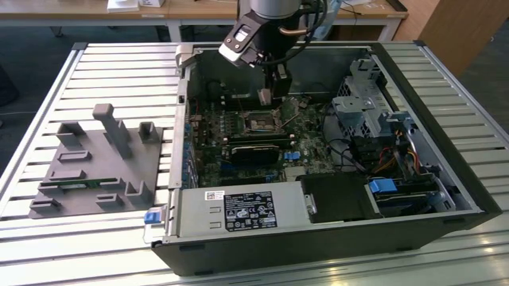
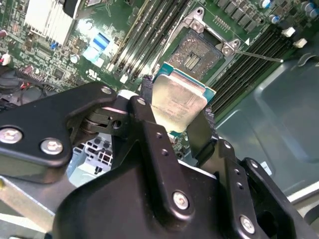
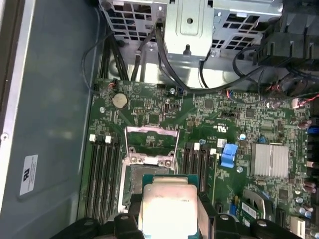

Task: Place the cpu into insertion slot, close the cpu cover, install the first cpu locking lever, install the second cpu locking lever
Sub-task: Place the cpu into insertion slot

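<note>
My gripper (image 1: 270, 94) hangs inside the open computer case, shut on the cpu (image 2: 178, 107), a pale silvery square chip clamped by its edges between two black fingers (image 2: 144, 117). In both wrist views the cpu (image 3: 168, 206) hovers a short way above the insertion slot (image 3: 142, 179), a black square socket with a silver rim on the green board. The cpu cover (image 3: 151, 130), a thin silvery frame, stands swung up at the slot's far edge. The slot (image 2: 198, 50) lies bare, and a thin metal lever (image 2: 259, 56) juts out from its corner. In the exterior view the slot (image 1: 261, 122) sits just below the gripper.
Black memory slots (image 3: 102, 174) flank the socket on both sides. A silver heat sink (image 3: 269, 160), a blue connector (image 3: 228, 154) and black cables (image 3: 164, 64) lie nearby. A metal drive cage (image 1: 362, 113) and power supply (image 1: 235, 211) fill the case. A grey fixture (image 1: 95, 161) stands at the exterior view's left.
</note>
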`<action>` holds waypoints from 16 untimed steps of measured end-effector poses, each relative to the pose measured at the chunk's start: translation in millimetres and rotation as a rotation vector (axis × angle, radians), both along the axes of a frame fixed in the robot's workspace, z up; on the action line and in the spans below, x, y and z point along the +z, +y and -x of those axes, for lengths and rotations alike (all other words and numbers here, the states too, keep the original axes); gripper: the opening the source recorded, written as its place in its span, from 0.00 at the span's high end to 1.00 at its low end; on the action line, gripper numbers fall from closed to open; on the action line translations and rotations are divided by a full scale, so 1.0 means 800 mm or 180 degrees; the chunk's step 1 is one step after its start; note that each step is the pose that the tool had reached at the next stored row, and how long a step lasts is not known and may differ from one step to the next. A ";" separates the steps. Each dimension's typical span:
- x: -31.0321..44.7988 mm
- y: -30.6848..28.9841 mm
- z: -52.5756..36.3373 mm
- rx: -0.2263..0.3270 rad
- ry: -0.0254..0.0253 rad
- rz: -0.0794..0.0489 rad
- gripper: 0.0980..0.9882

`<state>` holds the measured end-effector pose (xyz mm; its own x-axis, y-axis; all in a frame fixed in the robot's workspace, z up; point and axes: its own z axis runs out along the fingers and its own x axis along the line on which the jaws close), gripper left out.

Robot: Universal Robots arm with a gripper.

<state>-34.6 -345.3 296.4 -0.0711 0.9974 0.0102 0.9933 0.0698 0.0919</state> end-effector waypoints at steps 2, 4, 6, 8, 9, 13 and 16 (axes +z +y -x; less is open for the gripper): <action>-0.0045 0.0002 0.000 -0.0047 0.0000 0.0000 0.52; -0.0090 0.0010 0.000 -0.0114 0.0000 0.0000 0.52; -0.0136 0.0027 0.000 -0.0156 0.0000 0.0000 0.52; -0.0182 0.0045 0.001 -0.0158 0.0000 0.0000 0.52; -0.0205 0.0052 0.001 -0.0158 0.0000 0.0000 0.52; -0.0296 0.0077 0.003 -0.0158 0.0000 0.0000 0.52; -0.0363 0.0090 0.003 -0.0158 0.0000 0.0000 0.52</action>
